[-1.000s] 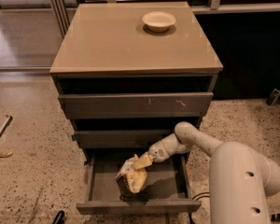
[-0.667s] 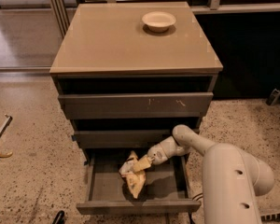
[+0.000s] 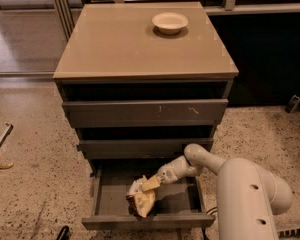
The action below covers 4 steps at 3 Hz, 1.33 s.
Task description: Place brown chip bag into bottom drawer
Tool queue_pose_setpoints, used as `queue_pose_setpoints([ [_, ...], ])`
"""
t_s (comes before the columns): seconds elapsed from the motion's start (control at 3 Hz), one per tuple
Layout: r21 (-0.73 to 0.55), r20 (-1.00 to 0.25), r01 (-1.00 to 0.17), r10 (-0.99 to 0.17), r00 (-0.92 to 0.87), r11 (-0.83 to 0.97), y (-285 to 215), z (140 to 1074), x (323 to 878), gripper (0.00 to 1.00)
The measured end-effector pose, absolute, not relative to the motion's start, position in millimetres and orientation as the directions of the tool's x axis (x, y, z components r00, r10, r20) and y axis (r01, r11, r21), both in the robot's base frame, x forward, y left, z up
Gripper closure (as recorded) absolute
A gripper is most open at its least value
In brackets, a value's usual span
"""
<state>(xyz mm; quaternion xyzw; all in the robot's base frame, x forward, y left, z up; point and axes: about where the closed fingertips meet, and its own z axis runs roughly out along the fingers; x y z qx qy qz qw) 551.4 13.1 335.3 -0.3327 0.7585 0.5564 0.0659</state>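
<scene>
At lower centre, the gripper (image 3: 158, 180), jaws pinching the brown chip bag (image 3: 143, 202) by its top, sets it inside the open bottom drawer (image 3: 112, 221).

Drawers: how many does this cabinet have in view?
3. The top drawer is under the tabletop, the middle drawer is below it, and the bottom drawer is pulled out, with the chip bag inside and the gripper at the bag's top.

Crumpled, shiny foil on the chip bag (image 3: 143, 202). Matt, smooth grey-brown board on the bottom drawer (image 3: 140, 222). Smooth pale plastic on the gripper (image 3: 151, 185), down inside that drawer. Satin-smooth cabinet top (image 3: 135, 44); speckled, stone-like floor (image 3: 40, 184).
</scene>
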Motion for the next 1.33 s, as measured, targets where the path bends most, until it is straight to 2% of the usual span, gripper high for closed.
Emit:
queue_pose_setpoints([
  [0.67,0.758,-0.317,-0.479,-0.392,-0.864,0.442,-1.5,278.5,528.7,1.0],
  [1.0,0.686,-0.238,-0.428,-0.375,-0.896,0.588,-10.9,257.4,518.7,1.0],
  [1.33,0.601,-0.219,-0.387,-0.321,-0.921,0.7,-22.6,243.5,524.0,1.0],
])
